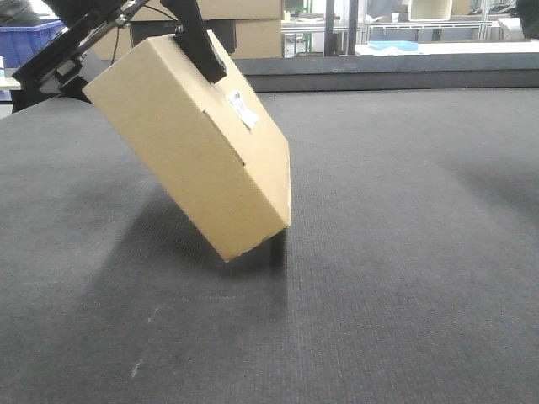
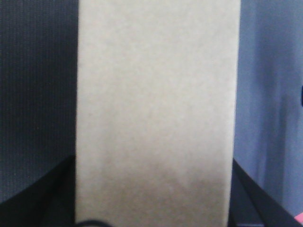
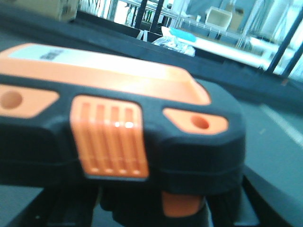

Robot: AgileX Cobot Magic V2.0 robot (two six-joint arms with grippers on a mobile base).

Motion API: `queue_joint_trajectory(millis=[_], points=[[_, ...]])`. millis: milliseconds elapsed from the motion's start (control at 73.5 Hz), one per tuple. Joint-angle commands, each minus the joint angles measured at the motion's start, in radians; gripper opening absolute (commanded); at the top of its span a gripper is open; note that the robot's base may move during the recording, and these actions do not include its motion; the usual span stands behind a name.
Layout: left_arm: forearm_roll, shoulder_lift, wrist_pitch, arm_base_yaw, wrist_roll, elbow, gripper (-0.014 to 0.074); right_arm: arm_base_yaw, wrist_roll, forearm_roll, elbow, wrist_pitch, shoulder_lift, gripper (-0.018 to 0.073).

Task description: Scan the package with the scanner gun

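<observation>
My left claw (image 2: 152, 163) is clamped across the plain tan rectangular cardboard package (image 1: 189, 151). I hold it tilted, left of the middle of the dark grey fabric-covered table (image 1: 404, 252), with its lowest corner above the surface and its small white label (image 1: 242, 108) on the upper face. My right claw (image 3: 151, 210) grips the black-and-orange handheld scanner gun (image 3: 118, 127), which fills that wrist view.
</observation>
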Motion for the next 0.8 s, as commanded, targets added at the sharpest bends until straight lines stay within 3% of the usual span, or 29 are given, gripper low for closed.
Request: queue_joint_trajectory(millis=[0, 150, 340, 449, 789], points=[[-0.018, -0.016, -0.034, -0.007, -0.006, -0.002, -0.0111, -0.004, 0.163, 0.006, -0.013, -0.063, -0.012, -0.0167], [-0.015, -0.016, -0.036, -0.007, -0.006, -0.002, -0.0111, -0.004, 0.277, 0.006, -0.013, -0.106, 0.031, -0.0167], [-0.01, -0.016, -0.036, -0.007, -0.006, -0.002, -0.0111, -0.004, 0.416, 0.006, -0.013, -0.313, 0.122, -0.0167], [-0.01, -0.016, -0.036, -0.007, -0.006, -0.002, -0.0111, -0.004, 0.421, 0.006, -0.013, -0.363, 0.169, -0.0167], [-0.01, -0.016, -0.043, -0.007, -0.006, -0.002, -0.0111, -0.004, 0.421, -0.081, -0.016, -0.349, 0.221, -0.0167]])
